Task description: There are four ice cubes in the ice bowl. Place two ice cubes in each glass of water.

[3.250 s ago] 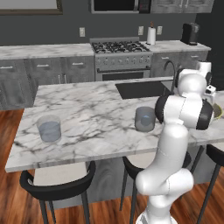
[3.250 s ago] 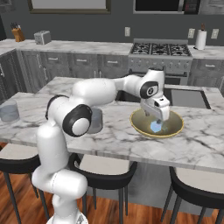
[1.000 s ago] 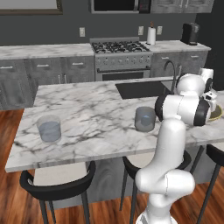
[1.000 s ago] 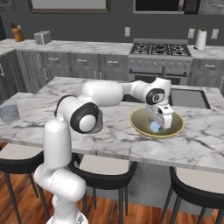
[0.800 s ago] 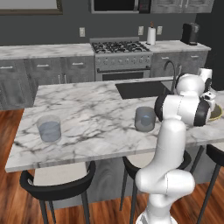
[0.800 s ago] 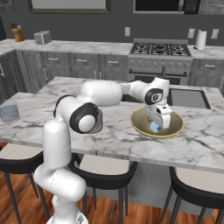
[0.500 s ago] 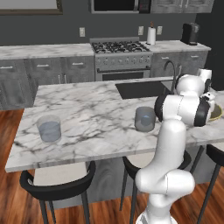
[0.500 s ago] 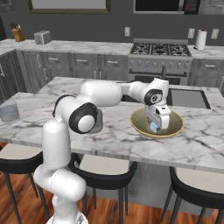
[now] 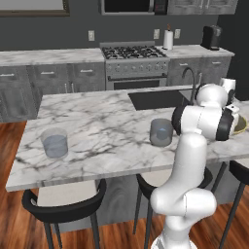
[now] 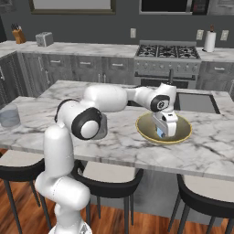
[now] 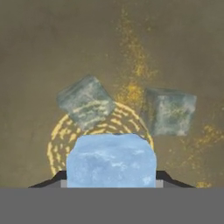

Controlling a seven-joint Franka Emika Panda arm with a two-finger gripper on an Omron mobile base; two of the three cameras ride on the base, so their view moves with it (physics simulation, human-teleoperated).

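Ice cube (image 11: 111, 160) betw. gripper (image 10: 163, 133) fingers, inside ice bowl (image 10: 142, 129).

A white robot arm reaches its hand (image 10: 163, 133) down into a wide yellowish-tan bowl (image 10: 183, 133) on a white marble surface (image 10: 114, 137), against a pale-blue cube (image 10: 160, 133).

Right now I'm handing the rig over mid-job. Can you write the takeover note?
Gripper: down in the ice bowl, jaws closed on one ice cube.
Two more cubes lie on the bowl floor beyond it; a fourth can't be made out.
Near glass and far glass stand on the island, no ice visible in either.
Done: first cube gripped.
Left: lift it out, then two cubes into each glass.
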